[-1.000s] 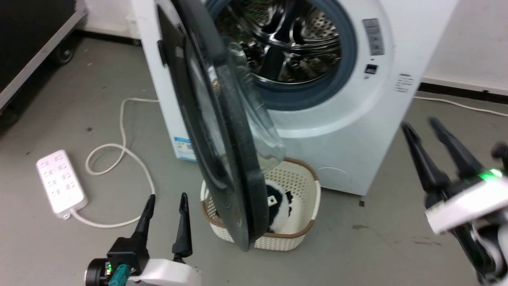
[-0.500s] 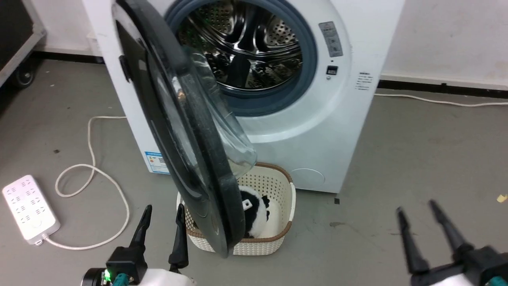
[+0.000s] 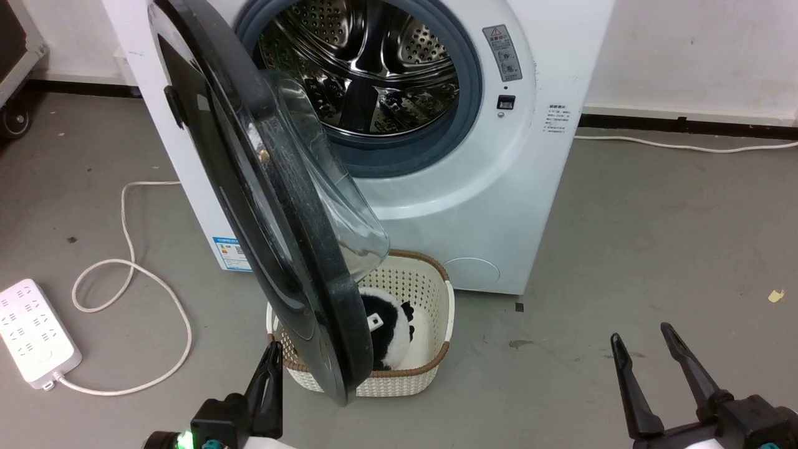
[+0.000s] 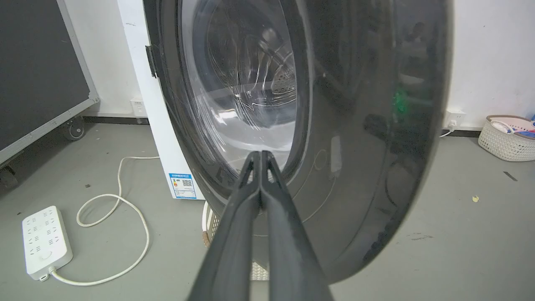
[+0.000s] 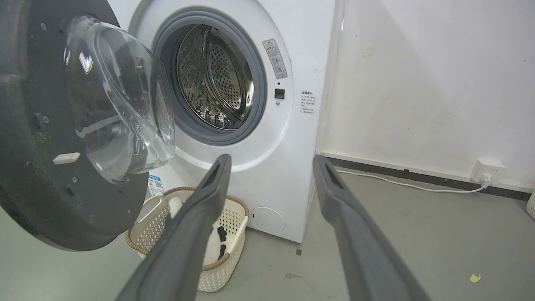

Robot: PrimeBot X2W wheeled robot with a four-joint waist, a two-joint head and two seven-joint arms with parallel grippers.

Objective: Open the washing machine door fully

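The white washing machine stands ahead, its steel drum exposed. The glossy black washing machine door hangs swung out on its left hinge, edge-on to me, its clear glass bowl facing the machine. My left gripper is shut with nothing in it, low beside the door's bottom edge. In the left wrist view its tips point at the door's outer face; I cannot tell if they touch. My right gripper is open over the floor, well to the right. Its wrist view shows the door's inner face.
A cream basket holding a black and white plush toy sits on the floor under the door. A white power strip and its cable lie at the left. A black wheeled case stands far left, another basket far right.
My left gripper's fingers have closed together. The head camera has shifted, so the whole scene sits further left. The door's angle to the machine looks unchanged.
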